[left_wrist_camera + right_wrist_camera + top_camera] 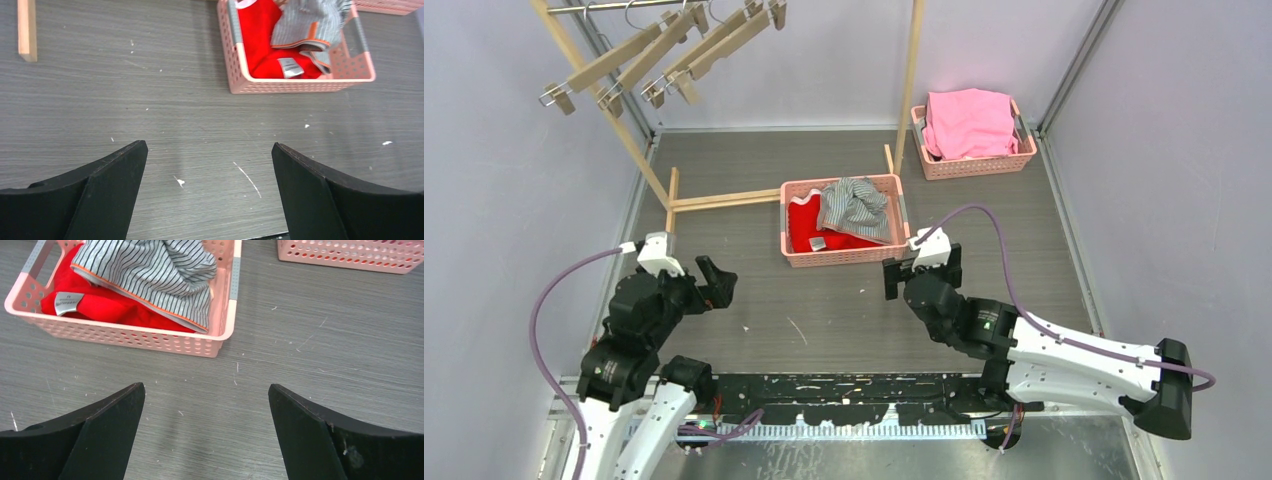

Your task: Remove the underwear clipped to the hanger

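The grey-and-white striped briefs lie on top of the red briefs in a pink basket at mid table; both also show in the left wrist view and the right wrist view. The pale peach briefs are not in view. Several wooden clip hangers hang bare on the rack at the top left. My left gripper is open and empty, well above the table left of the basket. My right gripper is open and empty, just right of the basket's front corner.
A second pink basket at the back right holds a bright pink cloth. The wooden rack's legs and upright post stand behind and left of the near basket. Purple cables loop from both arms.
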